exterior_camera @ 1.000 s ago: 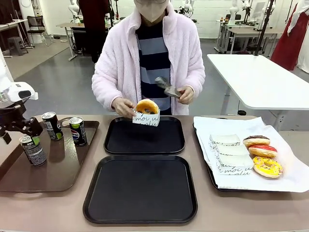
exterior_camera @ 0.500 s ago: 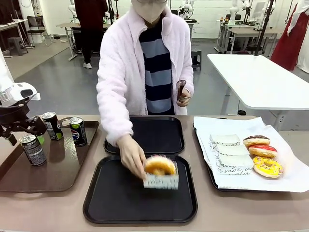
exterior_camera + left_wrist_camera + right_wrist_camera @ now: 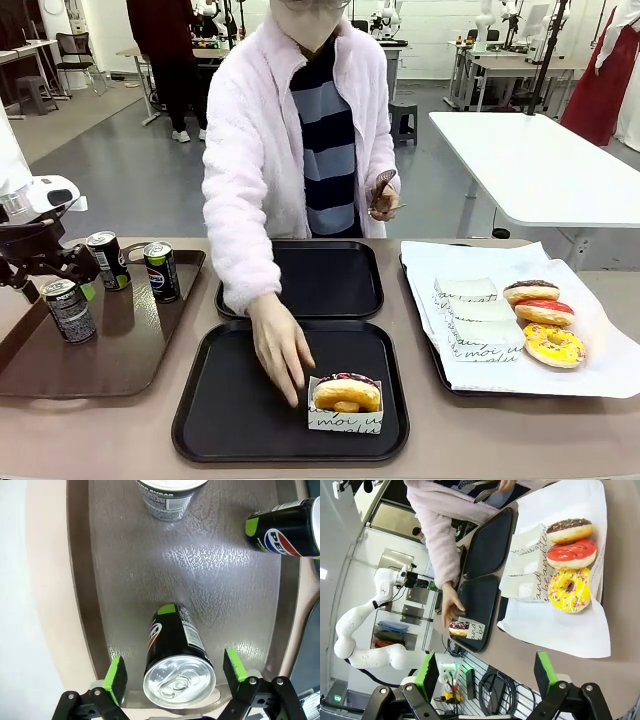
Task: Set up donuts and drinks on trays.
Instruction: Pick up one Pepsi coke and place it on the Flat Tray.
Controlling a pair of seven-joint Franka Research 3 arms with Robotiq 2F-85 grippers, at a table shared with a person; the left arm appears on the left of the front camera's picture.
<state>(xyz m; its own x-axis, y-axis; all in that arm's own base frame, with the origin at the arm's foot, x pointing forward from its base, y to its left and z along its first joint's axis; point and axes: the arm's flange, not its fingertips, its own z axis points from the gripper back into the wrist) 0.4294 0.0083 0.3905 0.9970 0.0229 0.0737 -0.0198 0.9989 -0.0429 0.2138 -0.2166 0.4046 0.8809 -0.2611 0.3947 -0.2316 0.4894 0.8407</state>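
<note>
Left gripper (image 3: 174, 672) spread, hanging above upright can (image 3: 170, 640), lower centre of wrist frame; can top between pads (image 3: 116, 677), axis along fingers, no contact.

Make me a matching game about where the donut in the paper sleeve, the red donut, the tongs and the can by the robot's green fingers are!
Things:
1. sleeved donut
2. red donut
3. tongs
4. can between the pads of the left gripper

Places:
A. on the brown tray
B. in the person's hand
C. on the near black tray
D. on the white paper

Pairs: 1-C, 2-D, 3-B, 4-A.
</note>
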